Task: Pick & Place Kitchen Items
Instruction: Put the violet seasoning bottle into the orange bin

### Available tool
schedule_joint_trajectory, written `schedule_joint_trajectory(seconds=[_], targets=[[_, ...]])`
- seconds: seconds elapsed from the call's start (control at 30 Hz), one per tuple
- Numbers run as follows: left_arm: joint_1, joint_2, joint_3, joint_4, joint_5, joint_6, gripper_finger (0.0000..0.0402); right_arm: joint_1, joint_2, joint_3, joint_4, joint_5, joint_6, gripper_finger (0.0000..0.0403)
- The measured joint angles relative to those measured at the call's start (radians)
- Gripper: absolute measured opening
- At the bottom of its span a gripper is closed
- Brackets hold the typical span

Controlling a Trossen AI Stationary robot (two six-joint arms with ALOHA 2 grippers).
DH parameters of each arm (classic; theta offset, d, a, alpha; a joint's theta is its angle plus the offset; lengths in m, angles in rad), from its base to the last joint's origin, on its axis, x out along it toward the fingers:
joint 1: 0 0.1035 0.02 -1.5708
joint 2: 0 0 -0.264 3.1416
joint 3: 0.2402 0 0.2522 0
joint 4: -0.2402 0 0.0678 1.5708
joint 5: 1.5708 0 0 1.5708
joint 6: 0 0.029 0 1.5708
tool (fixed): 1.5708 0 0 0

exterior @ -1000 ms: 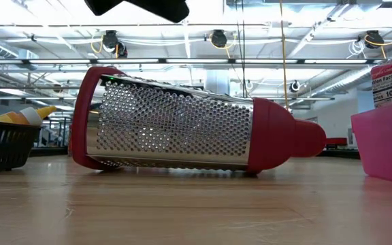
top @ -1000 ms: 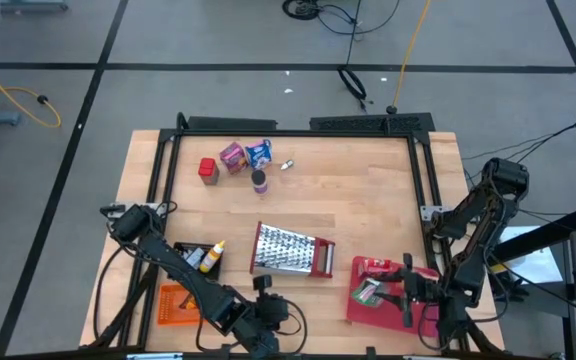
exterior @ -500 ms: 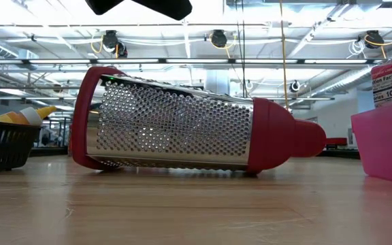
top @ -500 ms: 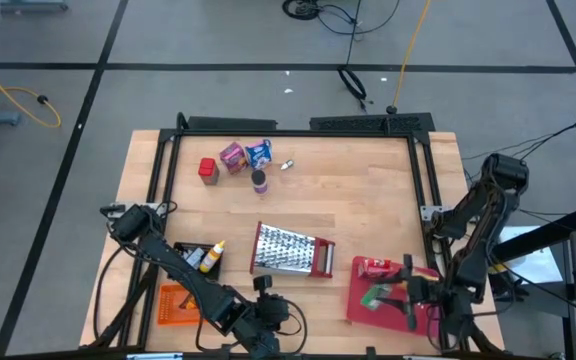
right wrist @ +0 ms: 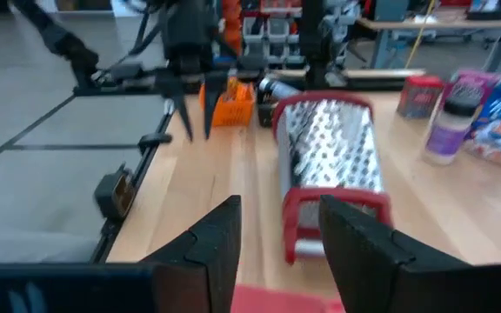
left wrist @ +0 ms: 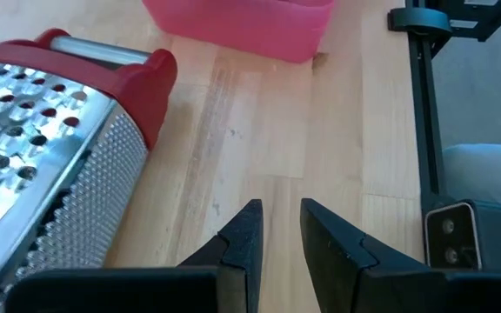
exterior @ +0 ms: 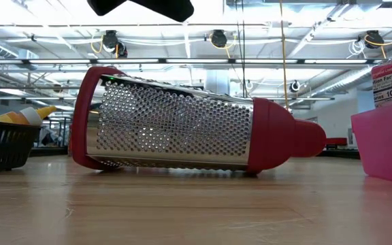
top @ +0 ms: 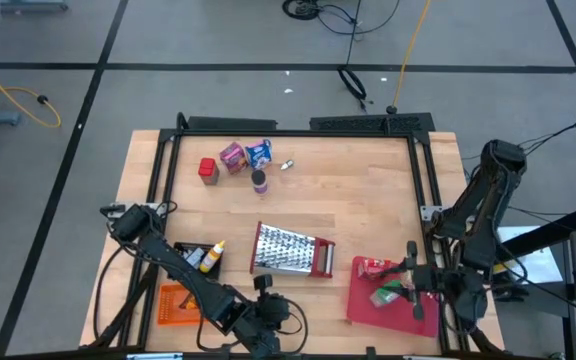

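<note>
Two packets [top: 378, 281] lie in the tray [top: 363, 308] — beside right gripper [top: 414, 284] jaws.

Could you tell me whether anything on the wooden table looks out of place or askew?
The large steel box grater with red ends lies on its side mid-table rather than standing upright. Otherwise nothing looks spilled or damaged: the small groceries sit grouped near the far edge.
</note>
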Motion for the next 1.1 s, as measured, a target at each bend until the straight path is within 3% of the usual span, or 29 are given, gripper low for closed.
schedule_joint_trajectory(seconds=[0.27, 0.37, 0.57, 1.1], targets=[[0.003, 0.0, 0.0, 0.0, -0.049, 0.026, 0.0081, -0.169, -0.059, 0.0, 0.235, -0.042, -0.329, 0.0138], [0.015, 0.0, 0.0, 0.0, -0.076, 0.051, 0.0081, -0.293, -0.075, 0.0, 0.297, -0.173, -0.41, 0.0133], [0.067, -0.019, 0.0, -0.056, -0.085, 0.072, 0.0081, -0.594, -0.1, 0.0, 0.219, -0.421, -0.395, 0.012], [0.176, -0.261, 0.0, -0.514, -0.309, 0.005, 0.0081, -1.287, -0.009, 0.0, 0.209, -1.107, -0.475, 0.0126]])
